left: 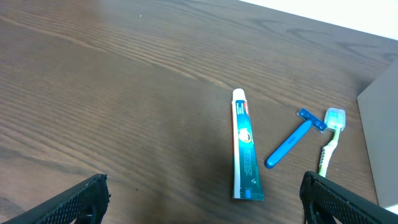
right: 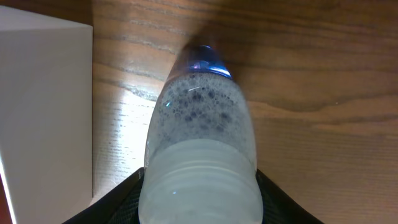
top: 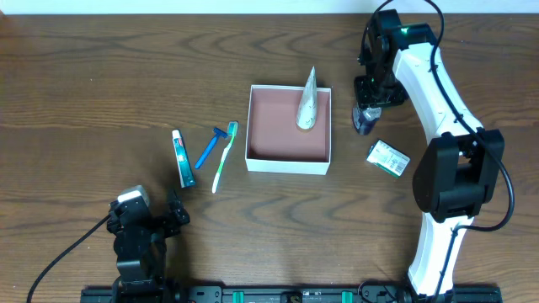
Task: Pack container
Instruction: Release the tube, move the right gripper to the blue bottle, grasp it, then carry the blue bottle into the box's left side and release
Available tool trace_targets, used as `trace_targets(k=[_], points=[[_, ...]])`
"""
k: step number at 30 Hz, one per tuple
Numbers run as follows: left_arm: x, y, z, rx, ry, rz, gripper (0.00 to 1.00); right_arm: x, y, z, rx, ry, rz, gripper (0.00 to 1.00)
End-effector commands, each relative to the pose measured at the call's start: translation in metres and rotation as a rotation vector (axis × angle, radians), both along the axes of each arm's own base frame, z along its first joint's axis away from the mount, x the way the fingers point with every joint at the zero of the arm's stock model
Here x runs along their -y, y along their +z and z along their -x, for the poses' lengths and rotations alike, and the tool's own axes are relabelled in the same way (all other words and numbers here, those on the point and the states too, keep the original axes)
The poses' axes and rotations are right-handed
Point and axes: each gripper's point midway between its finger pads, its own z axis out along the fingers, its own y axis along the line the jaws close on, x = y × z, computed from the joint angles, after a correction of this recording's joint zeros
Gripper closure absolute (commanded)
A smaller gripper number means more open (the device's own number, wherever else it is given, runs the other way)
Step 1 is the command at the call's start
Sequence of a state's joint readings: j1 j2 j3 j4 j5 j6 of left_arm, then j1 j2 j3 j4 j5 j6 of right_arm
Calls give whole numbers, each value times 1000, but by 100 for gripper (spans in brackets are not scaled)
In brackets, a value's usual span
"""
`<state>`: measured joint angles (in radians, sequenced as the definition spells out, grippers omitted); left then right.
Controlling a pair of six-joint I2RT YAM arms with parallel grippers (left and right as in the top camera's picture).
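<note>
The container (top: 286, 164) is a square white box with a dusty-pink inside, at mid-table. A silver cone-shaped tube (top: 306, 105) lies in its far right part. My right gripper (top: 368, 105) is just right of the box, shut on a clear bottle (top: 365, 120) of foamy liquid. In the right wrist view the bottle (right: 199, 143) fills the space between the jaws (right: 199, 208), with the box wall (right: 43, 106) to its left. My left gripper (top: 156, 210) is open and empty at the front left, also in its wrist view (left: 202, 199).
A toothpaste tube (top: 183, 157), a blue razor (top: 210, 146) and a green toothbrush (top: 225, 153) lie left of the box; they also show in the left wrist view: toothpaste (left: 244, 149), razor (left: 292, 140), toothbrush (left: 329, 137). A green-and-white packet (top: 387, 157) lies to the box's right.
</note>
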<state>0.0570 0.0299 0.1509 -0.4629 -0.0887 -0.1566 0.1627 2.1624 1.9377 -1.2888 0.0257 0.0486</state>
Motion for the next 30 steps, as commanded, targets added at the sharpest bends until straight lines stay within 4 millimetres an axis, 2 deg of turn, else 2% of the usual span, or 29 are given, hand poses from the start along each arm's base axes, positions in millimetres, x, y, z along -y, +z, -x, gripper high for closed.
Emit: trace_targets(k=[1,4,8,10,14,16,19,25,30], points=[[-1,-7,0,-13,0,-11,2,3,4,-2,14,-12,2,53],[-1,-7,0,-13,0,-11,2,3,17,-5,49,-12,0,53],[-1,-7,0,-13,0,-11,2,2,42,-7,105,-12,-10,60],[-1,-7,0,-13,0,-11,2,2,54,-6,133,-13,-15,60],[-1,-7,0,-13,0,-11,2,3,79,-3,193,-43,-30,66],[-1,-7,0,-13,0,-11,2,2,92,0,217,-53,-37,74],[-1,-7,0,-13,0,-11,2,-4,112,8,254,-43,-47,74],[-1,-7,0,-13,0,-11,2,-28,171,30,393,-23,-98,75],[-1,-7,0,-13,0,-11,2,-53,224,53,540,-13,-176,84]])
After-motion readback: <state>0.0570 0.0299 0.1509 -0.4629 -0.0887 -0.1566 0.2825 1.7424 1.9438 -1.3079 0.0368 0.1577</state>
